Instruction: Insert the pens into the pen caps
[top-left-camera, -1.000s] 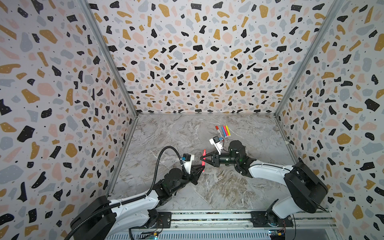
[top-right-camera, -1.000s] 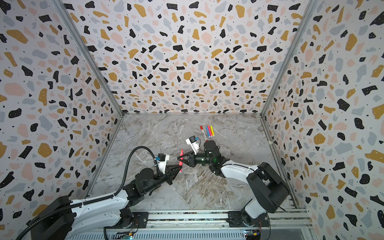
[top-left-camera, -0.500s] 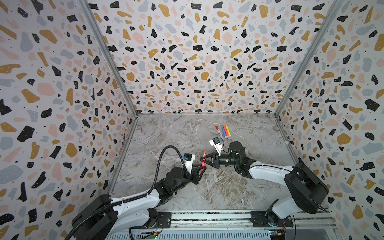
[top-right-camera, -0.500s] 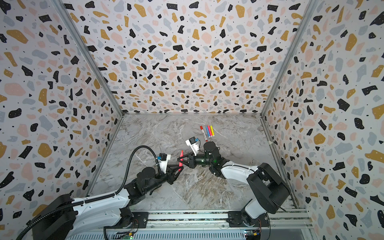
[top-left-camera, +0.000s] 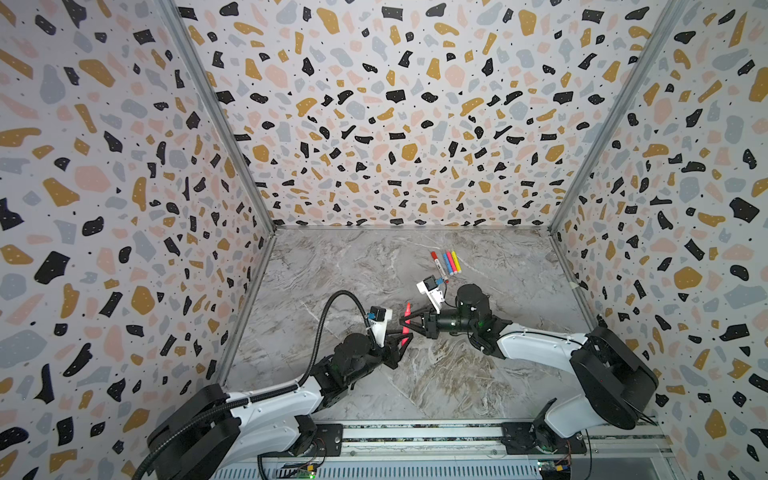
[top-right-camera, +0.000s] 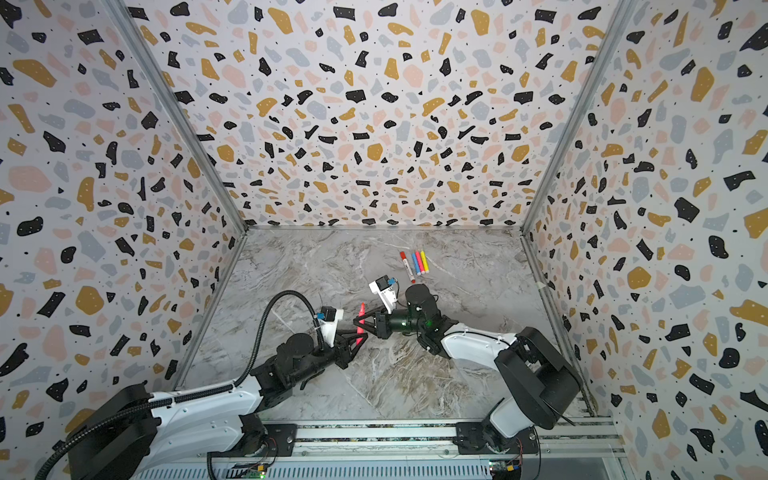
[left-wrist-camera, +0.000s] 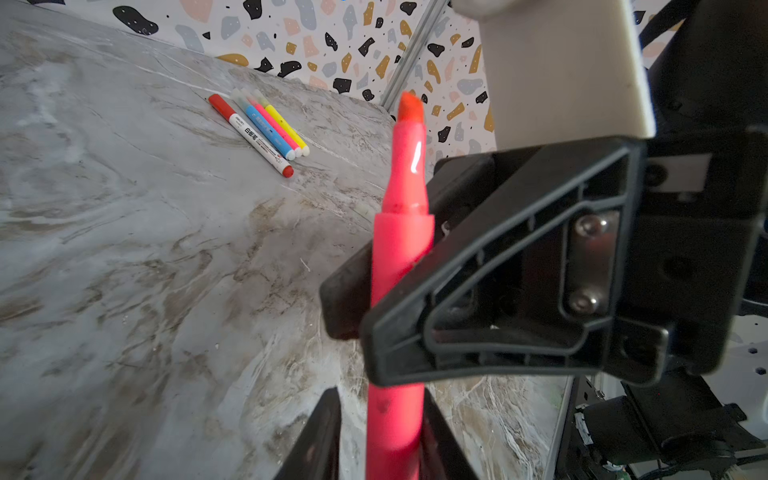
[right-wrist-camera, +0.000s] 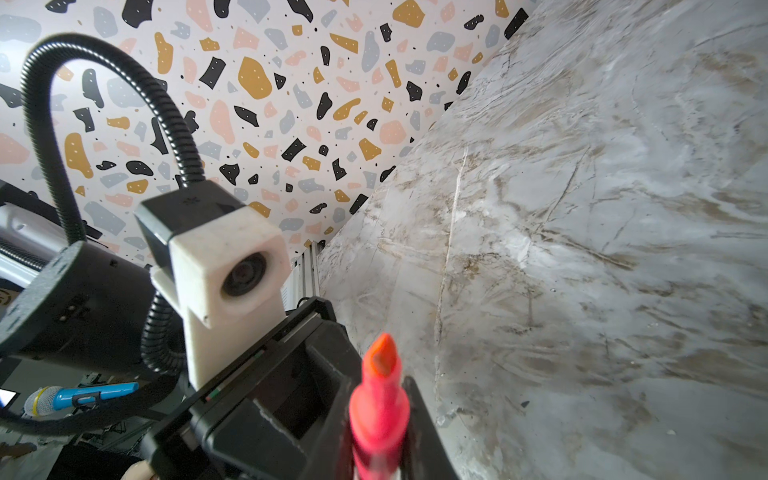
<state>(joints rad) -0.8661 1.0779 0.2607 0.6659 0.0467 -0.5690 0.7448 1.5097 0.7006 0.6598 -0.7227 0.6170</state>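
The right claw is clamped on the pink pen at mid-barrel and holds it above the table, in the middle of the near half. The left claw meets it from the near left. Its jaws stand apart around the pen's lower end, and the left wrist view shows a gap between one finger and the barrel, while the other lies against it or just beside it; I cannot tell which.

Speckled walls close in the table on three sides. The table is grey marbled.

Toward its far right lie four pens side by side, touching or nearly so, well apart from both claws. The nearest the middle has a white barrel with dark print and red ends, followed by blue, pink and yellow ones.

The pink pen is uncapped, with its orange chisel tip at the end that sticks out past the right claw, away from the left claw.
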